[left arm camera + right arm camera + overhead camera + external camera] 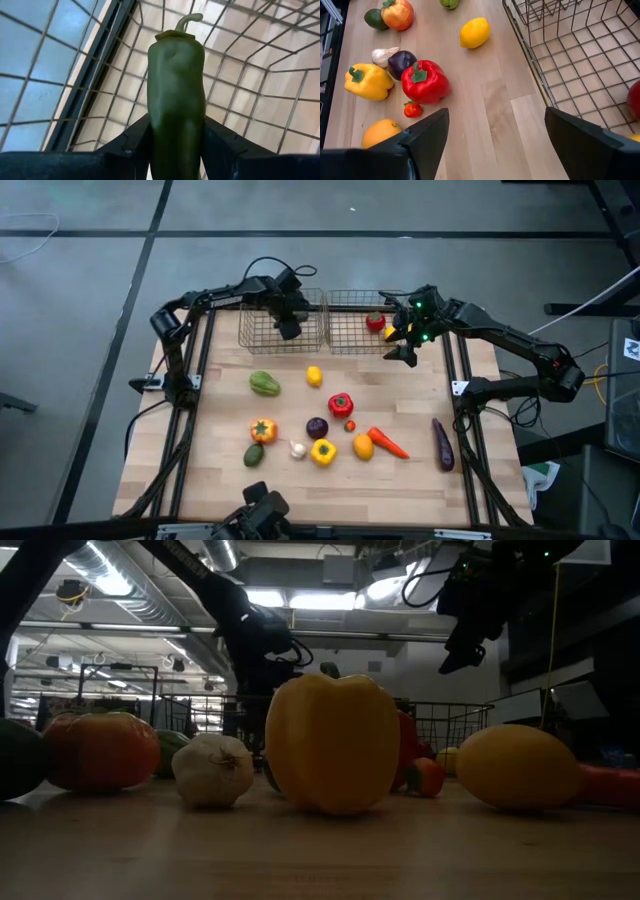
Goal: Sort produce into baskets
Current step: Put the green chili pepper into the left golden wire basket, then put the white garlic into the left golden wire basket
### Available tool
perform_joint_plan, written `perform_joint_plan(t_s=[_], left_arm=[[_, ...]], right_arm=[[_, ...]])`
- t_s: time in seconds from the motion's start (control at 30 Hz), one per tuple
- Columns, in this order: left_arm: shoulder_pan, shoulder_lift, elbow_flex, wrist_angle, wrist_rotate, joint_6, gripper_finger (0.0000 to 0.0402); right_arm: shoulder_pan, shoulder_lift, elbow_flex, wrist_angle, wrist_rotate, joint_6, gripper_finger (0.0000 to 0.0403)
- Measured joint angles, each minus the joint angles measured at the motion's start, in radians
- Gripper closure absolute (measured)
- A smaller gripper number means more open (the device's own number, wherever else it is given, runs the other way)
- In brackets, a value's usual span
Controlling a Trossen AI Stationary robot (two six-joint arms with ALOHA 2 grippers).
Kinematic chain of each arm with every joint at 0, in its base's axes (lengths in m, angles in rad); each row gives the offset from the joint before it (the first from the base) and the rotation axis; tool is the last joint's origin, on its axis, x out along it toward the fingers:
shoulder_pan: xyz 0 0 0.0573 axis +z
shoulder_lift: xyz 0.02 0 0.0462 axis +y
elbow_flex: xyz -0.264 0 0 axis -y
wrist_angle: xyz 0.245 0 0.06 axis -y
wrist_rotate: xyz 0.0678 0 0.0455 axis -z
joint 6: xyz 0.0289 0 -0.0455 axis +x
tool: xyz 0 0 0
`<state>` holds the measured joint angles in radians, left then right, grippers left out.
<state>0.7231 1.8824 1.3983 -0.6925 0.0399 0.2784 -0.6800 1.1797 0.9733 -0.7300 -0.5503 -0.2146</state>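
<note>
While L tool (177,150) grips green chili (177,95), R tool (495,140) open.

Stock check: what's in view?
left basket: 1, wire, far
right basket: 1, wire, far
red piece: 1, red, right basket
chili: 1, green, over left basket
chayote: 1, green, left
lemon: 1, yellow, middle
red pepper: 1, red, centre
tomato: 1, red, centre
onion: 1, purple, centre
large tomato: 1, orange, left
avocado: 1, green, front
garlic: 1, white, front
yellow pepper: 1, yellow, front
mango: 1, orange, front
carrot: 1, orange, right
eggplant: 1, purple, right
left end effector: 1, dark, holds chili
right end effector: 1, dark, open, by right basket
</note>
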Motion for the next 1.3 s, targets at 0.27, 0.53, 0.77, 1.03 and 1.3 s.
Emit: perform_joint_plan(t_s=[0.27,0.53,0.77,1.03,1.3], left_arm=[[0.004,0.001,0.0,-0.001,-0.029,-0.039,0.0248],[0.003,0.001,0.0,0.059,-0.07,-0.041,0.0213],[0.003,0.001,0.0,0.066,-0.074,-0.037,0.0202],[-0.022,-0.046,0.0,0.056,-0.075,0.04,0.0207],[-0.098,-0.164,0.0,0.049,-0.072,0.02,0.021]], right_arm=[[0.0,0.0,0.0,0.0,0.0,0.0,0.0077],[0.0,0.0,0.0,0.0,0.0,0.0,0.0077],[0.0,0.0,0.0,0.0,0.0,0.0,0.0077],[0.0,0.0,0.0,0.0,0.0,0.0,0.0077],[0.0,0.0,0.0,0.003,0.0,0.0,0.0077]])
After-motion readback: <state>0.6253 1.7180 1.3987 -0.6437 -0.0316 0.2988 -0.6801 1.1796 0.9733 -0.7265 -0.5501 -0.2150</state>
